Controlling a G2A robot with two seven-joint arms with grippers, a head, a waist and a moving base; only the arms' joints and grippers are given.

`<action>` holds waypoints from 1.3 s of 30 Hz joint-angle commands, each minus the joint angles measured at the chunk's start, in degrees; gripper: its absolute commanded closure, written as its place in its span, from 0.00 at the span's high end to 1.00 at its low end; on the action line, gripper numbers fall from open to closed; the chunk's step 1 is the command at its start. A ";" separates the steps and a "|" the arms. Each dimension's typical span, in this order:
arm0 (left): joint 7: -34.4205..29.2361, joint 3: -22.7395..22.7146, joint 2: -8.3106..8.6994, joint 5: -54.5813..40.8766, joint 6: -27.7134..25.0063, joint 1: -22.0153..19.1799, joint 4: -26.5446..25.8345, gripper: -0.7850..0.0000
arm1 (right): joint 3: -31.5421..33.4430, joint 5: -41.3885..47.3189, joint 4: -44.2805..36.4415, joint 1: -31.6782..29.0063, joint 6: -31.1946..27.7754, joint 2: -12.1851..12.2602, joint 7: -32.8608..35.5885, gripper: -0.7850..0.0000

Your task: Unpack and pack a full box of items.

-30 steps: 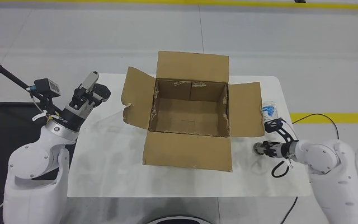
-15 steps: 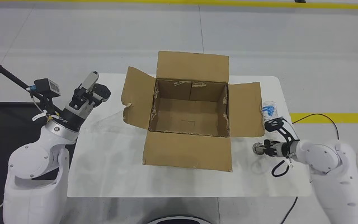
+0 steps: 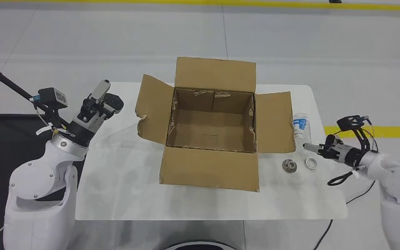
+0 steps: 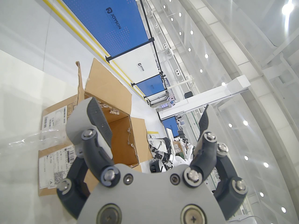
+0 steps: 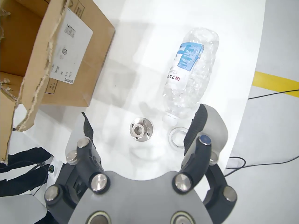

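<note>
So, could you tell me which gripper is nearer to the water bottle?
The right. The right gripper hangs open near the cap of the bottle; the left gripper sits across the box, at the opposite side of the table.

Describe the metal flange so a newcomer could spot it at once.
Start at the open cardboard box. On the table by its right flap lie a clear bottle and, nearer the robot, two small round parts. The flange is the one closer to the box: grey metal with a raised hub and bolt holes, not the plain white ring.
</note>
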 commanded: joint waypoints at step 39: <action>0.00 0.00 0.00 0.00 0.00 0.00 0.00 1.00 | -7.47 -32.04 -9.88 -11.74 -9.83 0.57 -12.94 0.56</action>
